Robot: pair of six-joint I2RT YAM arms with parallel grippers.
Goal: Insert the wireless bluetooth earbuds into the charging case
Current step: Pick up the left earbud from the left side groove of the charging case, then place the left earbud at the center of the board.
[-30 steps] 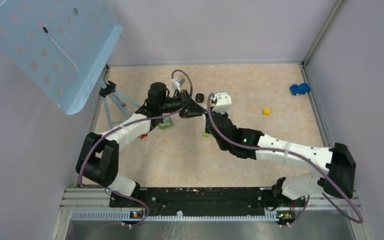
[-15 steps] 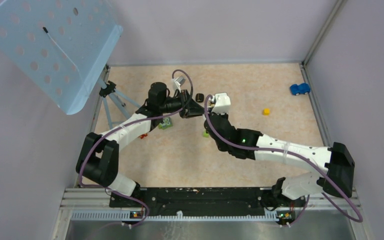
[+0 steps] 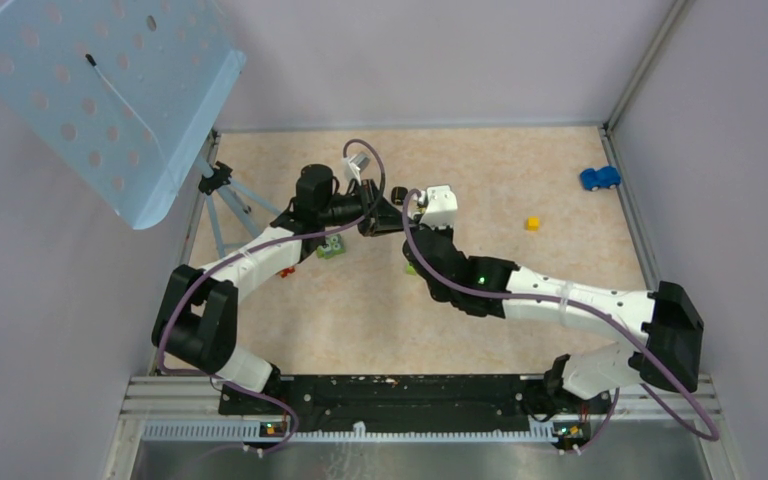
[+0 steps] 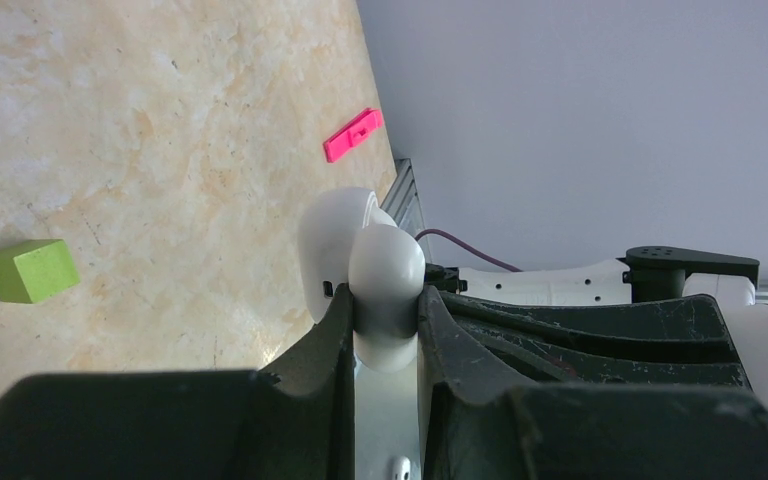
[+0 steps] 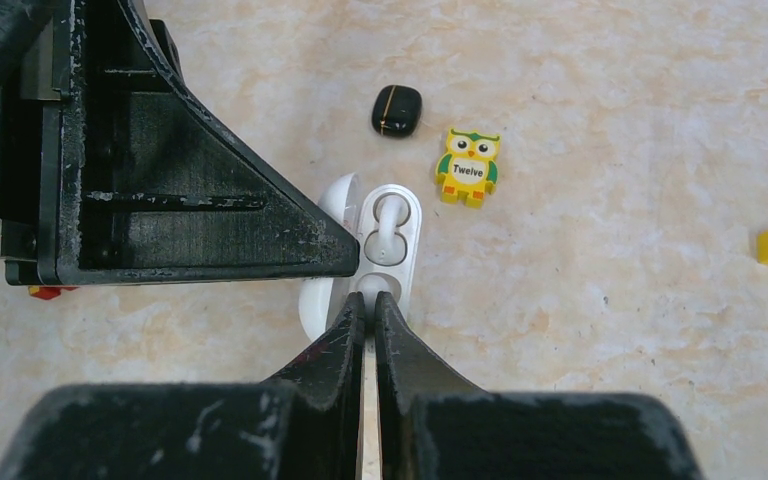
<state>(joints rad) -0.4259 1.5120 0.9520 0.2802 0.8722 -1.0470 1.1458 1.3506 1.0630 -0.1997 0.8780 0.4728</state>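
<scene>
Your table (image 3: 520, 290) is a beige, marble-patterned surface boxed in by plain lilac-grey walls (image 3: 460, 60). The glossy white, pill-shaped case (image 5: 388, 235) sits lid-open in your left gripper (image 4: 385, 300), whose jaws are narrowed tight on its sides. Your right gripper (image 5: 368, 305) is pressed closed, with its tips over the case's 6 o'clock well. Whether they pinch an earbud, you can't tell.
</scene>
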